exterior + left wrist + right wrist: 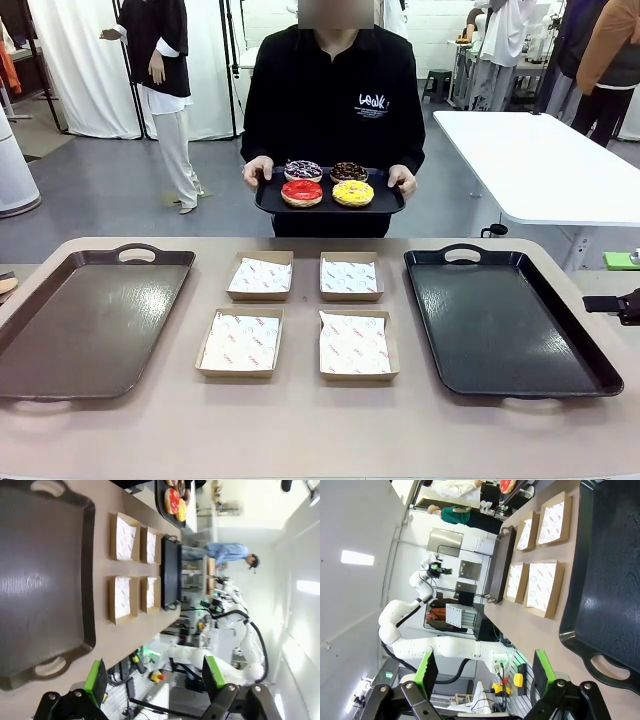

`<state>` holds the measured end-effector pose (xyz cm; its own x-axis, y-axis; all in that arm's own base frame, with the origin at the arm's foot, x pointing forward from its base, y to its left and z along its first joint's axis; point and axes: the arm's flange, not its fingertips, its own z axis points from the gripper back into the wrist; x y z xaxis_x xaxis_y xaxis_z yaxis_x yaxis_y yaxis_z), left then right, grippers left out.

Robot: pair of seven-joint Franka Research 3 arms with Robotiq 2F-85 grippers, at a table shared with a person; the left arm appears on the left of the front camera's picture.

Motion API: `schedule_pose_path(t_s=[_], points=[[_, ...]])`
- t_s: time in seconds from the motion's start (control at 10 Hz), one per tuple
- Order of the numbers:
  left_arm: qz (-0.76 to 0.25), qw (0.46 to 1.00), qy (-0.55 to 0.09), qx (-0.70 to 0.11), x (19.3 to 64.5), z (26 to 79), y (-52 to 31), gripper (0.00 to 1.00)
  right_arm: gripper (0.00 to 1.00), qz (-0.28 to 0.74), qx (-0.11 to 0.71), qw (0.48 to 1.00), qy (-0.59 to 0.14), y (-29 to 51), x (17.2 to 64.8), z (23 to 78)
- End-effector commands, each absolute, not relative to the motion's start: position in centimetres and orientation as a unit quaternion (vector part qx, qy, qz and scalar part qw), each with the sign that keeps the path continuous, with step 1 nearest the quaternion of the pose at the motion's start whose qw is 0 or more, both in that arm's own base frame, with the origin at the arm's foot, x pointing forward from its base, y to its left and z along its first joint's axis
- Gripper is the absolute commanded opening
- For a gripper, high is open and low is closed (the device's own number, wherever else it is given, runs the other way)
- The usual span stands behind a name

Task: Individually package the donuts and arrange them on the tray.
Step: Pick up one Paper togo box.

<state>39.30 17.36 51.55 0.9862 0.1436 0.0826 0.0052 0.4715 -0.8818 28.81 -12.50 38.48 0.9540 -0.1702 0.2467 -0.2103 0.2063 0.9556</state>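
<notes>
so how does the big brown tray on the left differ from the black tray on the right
The rectangular brown plastic tray is matte dark brown; the rectangular black plastic tray is glossier, with bright reflections. The brown one lies at the robot's left end of the tan table, the black one at its right. Both lie flat, with cut-out handles at each end.

The left gripper (pixel 155 676) is being held with its jaws spread wide, nothing being gripped between the green pads (pixel 95 676). The right gripper (pixel 485 669) is being held equally wide and empty. The person's right hand (pixel 258 172) and left hand (pixel 402 181) are being held forward at waist height.
</notes>
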Motion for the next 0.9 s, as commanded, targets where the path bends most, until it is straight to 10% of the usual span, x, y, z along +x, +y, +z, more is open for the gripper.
schedule_pose_path(t_s=[0.0,0.8], points=[[0.022,0.907,-0.080,-0.412,41.8,55.9,11.4,1.00,1.00,0.014,0.633,0.758,-0.158,-12.6,28.8,38.5],[-0.030,0.994,-0.098,-0.047,48.7,47.8,-16.8,1.00,1.00,0.014,0.633,0.758,-0.158,-12.6,28.8,38.5]])
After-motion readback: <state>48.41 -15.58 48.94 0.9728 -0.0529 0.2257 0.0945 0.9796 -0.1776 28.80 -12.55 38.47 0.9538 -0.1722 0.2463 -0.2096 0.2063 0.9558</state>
